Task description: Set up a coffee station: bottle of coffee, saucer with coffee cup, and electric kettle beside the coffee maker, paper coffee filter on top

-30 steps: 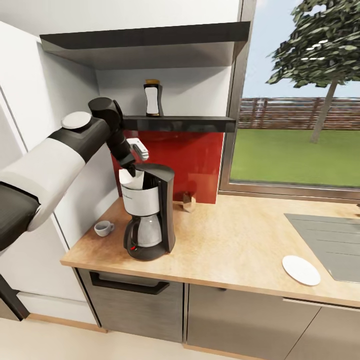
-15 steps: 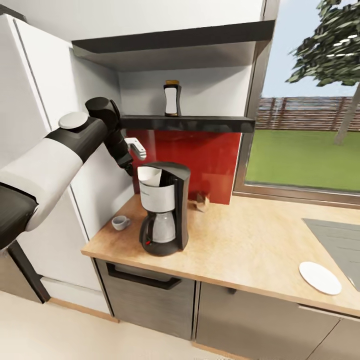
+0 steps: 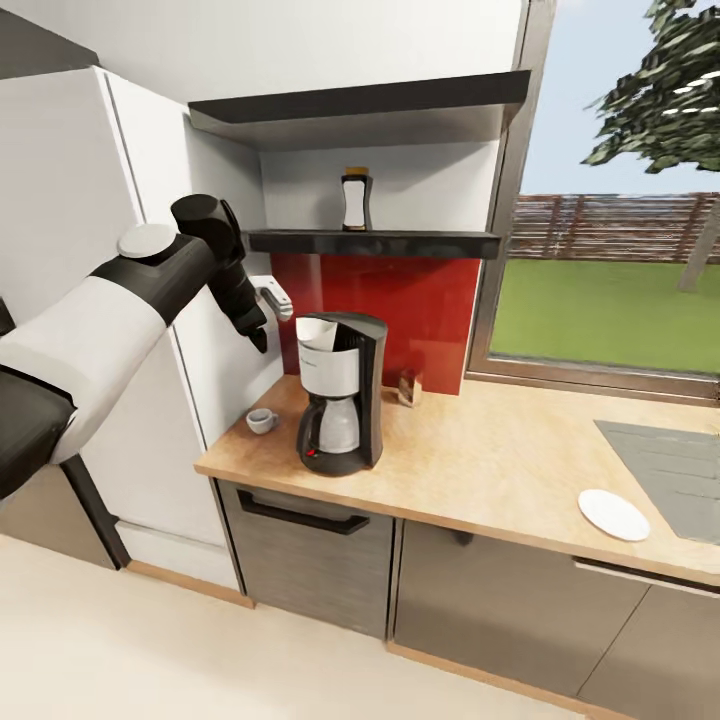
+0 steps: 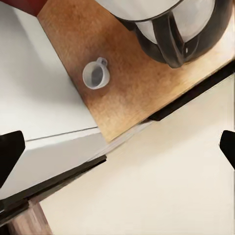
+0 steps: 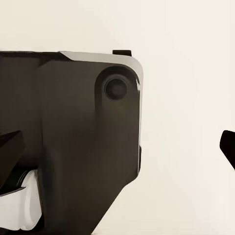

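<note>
White paper coffee filter sits in top of coffee maker on light-wood countertop. Coffee cup at its 9 o'clock, looks empty in left wrist view. Left gripper hangs near maker's top, fingers wide apart, holding nothing. Right gripper: fingers apart, nothing btwn. Bottle of coffee upright on kitchen shelf. Saucer well apart at maker's 4 o'clock, by sink.
</note>
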`<state>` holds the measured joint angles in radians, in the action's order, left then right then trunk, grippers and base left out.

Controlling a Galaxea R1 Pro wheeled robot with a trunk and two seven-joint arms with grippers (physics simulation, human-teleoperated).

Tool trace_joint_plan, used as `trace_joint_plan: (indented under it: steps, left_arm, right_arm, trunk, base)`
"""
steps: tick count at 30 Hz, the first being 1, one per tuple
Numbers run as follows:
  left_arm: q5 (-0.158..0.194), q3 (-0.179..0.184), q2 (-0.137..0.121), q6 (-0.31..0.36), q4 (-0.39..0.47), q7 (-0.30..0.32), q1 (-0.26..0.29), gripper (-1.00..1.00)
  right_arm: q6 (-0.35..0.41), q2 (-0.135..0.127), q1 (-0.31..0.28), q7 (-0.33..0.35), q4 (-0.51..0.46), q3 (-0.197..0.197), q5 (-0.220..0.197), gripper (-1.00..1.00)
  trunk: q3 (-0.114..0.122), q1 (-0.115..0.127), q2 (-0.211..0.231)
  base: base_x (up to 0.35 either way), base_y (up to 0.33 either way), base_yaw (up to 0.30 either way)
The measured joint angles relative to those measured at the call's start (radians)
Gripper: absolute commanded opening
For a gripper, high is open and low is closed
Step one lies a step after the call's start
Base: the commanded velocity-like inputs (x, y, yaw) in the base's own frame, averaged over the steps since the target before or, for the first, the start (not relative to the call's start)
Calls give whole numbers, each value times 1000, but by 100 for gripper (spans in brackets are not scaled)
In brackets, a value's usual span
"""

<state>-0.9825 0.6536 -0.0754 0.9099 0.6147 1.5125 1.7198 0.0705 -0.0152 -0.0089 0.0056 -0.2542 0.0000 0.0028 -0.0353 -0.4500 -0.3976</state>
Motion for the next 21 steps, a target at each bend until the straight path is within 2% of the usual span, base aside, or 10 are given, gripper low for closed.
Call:
trace_joint_plan:
  steps: [7,13,16,21]
  left_arm:
    - [1,-2,-26,1,-1,-1,-3,100]
    - [13,-2,-93,0,-1,0,-9,100]
    - [30,-1,-125,-1,-1,0,-44,100]
    - [68,-2,-172,-23,28,-1,-146,100]
  right_arm:
    - [0,0,0,0,0,0,0,100]
    - [0,0,0,0,0,1,0,100]
    - [0,0,0,0,0,1,0,100]
    - [0,0,0,0,0,0,0,100]
  trunk:
    - [0,0,0]
    - [0,1,0]
    - [0,1,0]
    - [0,1,0]
  base:
    - [-127,0,0]
    - [-13,0,0]
    - [-2,0,0]
    - [0,0,0]
